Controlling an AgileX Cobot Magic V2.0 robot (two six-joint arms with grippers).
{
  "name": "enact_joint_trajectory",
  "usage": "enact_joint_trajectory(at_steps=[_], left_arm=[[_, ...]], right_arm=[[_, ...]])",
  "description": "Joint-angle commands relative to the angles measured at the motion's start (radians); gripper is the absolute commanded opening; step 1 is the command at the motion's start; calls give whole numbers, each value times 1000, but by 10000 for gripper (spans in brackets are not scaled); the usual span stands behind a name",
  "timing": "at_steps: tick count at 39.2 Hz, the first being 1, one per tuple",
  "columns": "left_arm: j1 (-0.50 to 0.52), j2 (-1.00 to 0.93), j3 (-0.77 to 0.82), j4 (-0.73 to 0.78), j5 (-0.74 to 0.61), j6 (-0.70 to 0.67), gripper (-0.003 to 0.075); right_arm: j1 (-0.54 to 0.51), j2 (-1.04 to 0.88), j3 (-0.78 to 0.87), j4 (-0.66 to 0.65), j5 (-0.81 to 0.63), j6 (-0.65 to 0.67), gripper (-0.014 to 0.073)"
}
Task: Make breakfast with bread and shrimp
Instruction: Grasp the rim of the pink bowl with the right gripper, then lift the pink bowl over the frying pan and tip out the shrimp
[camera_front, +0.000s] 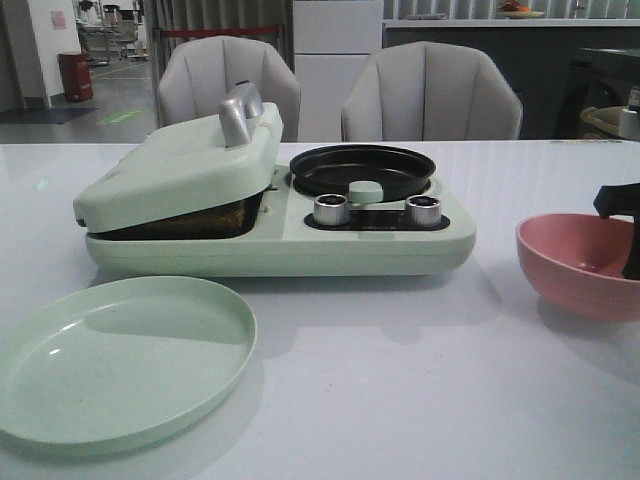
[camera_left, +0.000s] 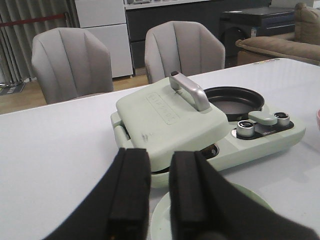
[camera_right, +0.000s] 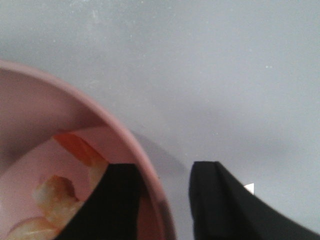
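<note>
From my seat, leftmost is the round pale green plastic plate (camera_front: 120, 365) on the white desk (camera_front: 400, 400). My left tool (camera_left: 159, 195) is held level, back from it, fingers slightly apart, gripping nothing. Next is the mint green breakfast maker (camera_front: 275, 215), its lid propped over dark brown bread (camera_front: 215, 215). On the right, the pink bowl (camera_front: 580, 265) holds the pale orange-ended shrimp (camera_right: 60, 192). My right tool (camera_right: 165, 200) straddles the bowl's rim, spread apart.

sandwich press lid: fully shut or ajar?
Ajar. The lid rests tilted over the base, a dark gap with something brown inside showing along its front edge.
</note>
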Motion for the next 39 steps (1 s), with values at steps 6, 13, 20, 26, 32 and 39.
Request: enact_joint_trajectory(at_steps=[6, 13, 20, 26, 32, 39], left_arm=[[-7, 10, -27, -6, -82, -8, 226], [-7, 10, -27, -6, -82, -8, 226], [-7, 10, -27, -6, -82, -8, 226], [-7, 10, -27, -6, -82, -8, 226], [-7, 10, -27, -6, -82, -8, 226], [-7, 10, -27, -7, -82, -8, 226]], right_arm=[[-2, -42, -47, 29, -42, -12, 152], [-2, -59, -110, 65, -18, -12, 151], [-2, -67, -213, 119, 13, -12, 151], [5, -67, -320, 135, 65, -12, 151], [60, -67, -411, 144, 46, -28, 151], [155, -67, -457, 150, -108, -43, 151]])
